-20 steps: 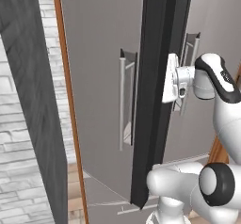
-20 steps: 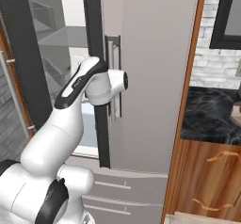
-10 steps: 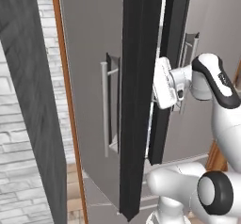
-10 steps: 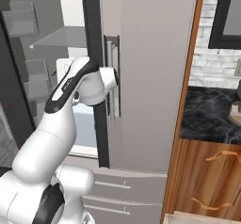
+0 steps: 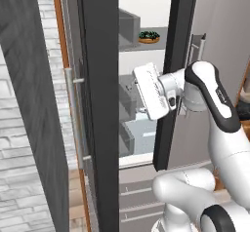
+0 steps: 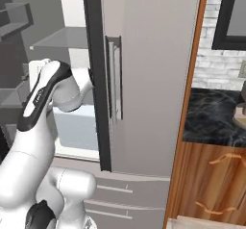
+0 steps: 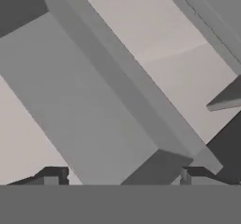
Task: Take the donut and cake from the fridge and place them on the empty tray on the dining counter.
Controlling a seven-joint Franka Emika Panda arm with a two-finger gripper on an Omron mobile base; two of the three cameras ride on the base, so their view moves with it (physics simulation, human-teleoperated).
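Observation:
The fridge (image 6: 149, 79) has its left door (image 5: 97, 104) swung wide, so its white inside shows. On an upper glass shelf lies the donut (image 5: 149, 35), dark-iced with green sprinkles, beside a grey bin (image 5: 128, 29). My white hand (image 5: 152, 92) reaches into the opening below that shelf, well under the donut. In the hand view my gripper (image 7: 122, 177) is open, its fingertips (image 7: 52, 175) wide apart, with a grey bin wall (image 7: 108, 105) close in front. The cake, the tray and the dining counter are out of view.
The open door's dark edge and its silver handle (image 5: 73, 114) stand close on my left. The shut right door with its handle (image 6: 114, 79) is on my right. A black marble counter (image 6: 211, 122) on wooden cabinets lies right of the fridge. Grey brick wall (image 5: 29, 143) at left.
The left fridge door has swung further open to the left, uncovering the shelves and the donut. My hand has moved left, into the opening.

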